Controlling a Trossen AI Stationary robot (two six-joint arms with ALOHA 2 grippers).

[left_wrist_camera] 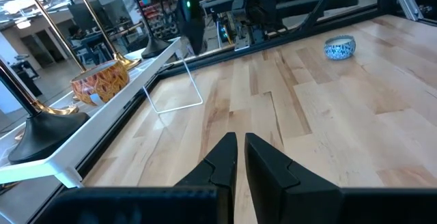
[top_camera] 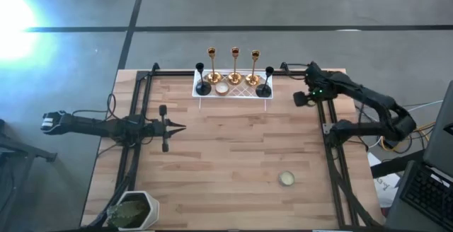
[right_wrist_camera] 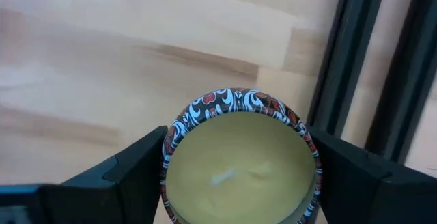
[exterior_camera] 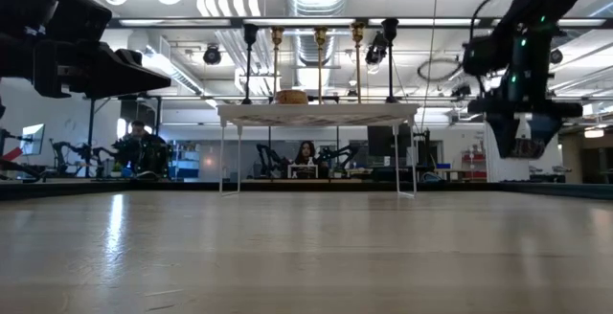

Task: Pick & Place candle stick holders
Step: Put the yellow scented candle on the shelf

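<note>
Wood planks make up the surface [top_camera: 233, 154], and a white pot with a plant [top_camera: 134, 211] sits at its near left corner. The left gripper [top_camera: 177, 127] waits on the left side, well above the wood, with its fingers pressed together and nothing in them. At the far middle stands the white tray [top_camera: 233, 96]. On it are three tall gold sticks [top_camera: 234, 66], two black ones [top_camera: 203, 80] at the ends and one low cup [top_camera: 221, 88]. They all stand straight up. Nearer the front, a bit right of the middle, a loose cup [top_camera: 286, 179] sits alone on the wood. The right gripper [top_camera: 300, 99] hangs in the air just beside the right end of the tray. It is pinching a patterned cup [right_wrist_camera: 239, 156], one finger on each side. That cup is round and low, so no side is longer, and its open top faces up. The tray lies to the left of this cup, so I think the next move is a short trip up, left over the tray and then down. The right arm is much nearer than the left.
</note>
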